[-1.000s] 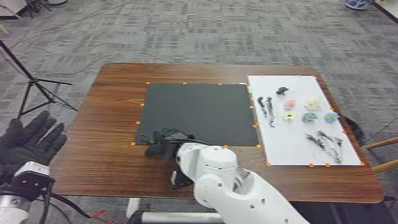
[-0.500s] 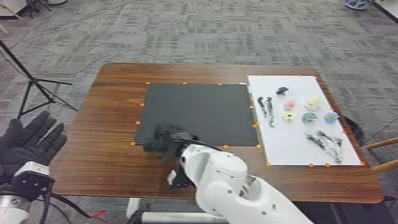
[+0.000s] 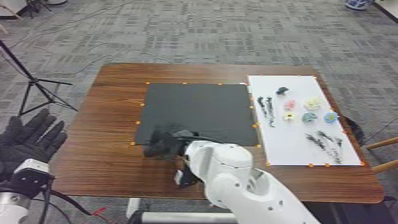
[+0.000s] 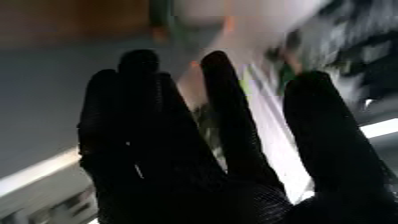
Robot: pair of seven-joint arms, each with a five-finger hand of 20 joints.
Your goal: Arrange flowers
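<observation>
"Start with the head view. What's hard to make out?"

"The right hand (image 3: pixel 164 143). It's a dark blur over the near-left corner of the black mat (image 3: pixel 200 107), so its outline melts into the mat (black glove on black, no help at all). The left hand (image 3: pixel 34 142) is cut off by the picture's left edge, but its fingers are clearly straight and spread, grasping nothing."

"And the flowers?"

"All on the white board (image 3: pixel 286 156) at the right side of the desk (image 3: pixel 102 167), well apart from the right hand and off to its right: a pink flower (image 3: pixel 290 105), a cream flower (image 3: pixel 313 104), a small yellow flower (image 3: pixel 289 117), a pale green flower (image 3: pixel 309 117) and a blue flower (image 3: pixel 330 118). Dark stems (image 3: pixel 270 112) lie to the left of them, leafy sprigs (image 3: pixel 327 145) nearer the robot, and a small dark piece (image 3: pixel 282 91) beyond the pink one. I can't tell what that piece is."

"Now the right wrist view?"

"The right hand (image 4: pixel 182 172) stands up large and almost solid black. Its fingers (image 4: pixel 233 110) and thumb (image 4: pixel 322 115) are straight, apart from each other: released. Behind them everything is streaked, with orange and green smears I can't identify."

"Any flower beside the hand there?"

"I can't tell."
</observation>
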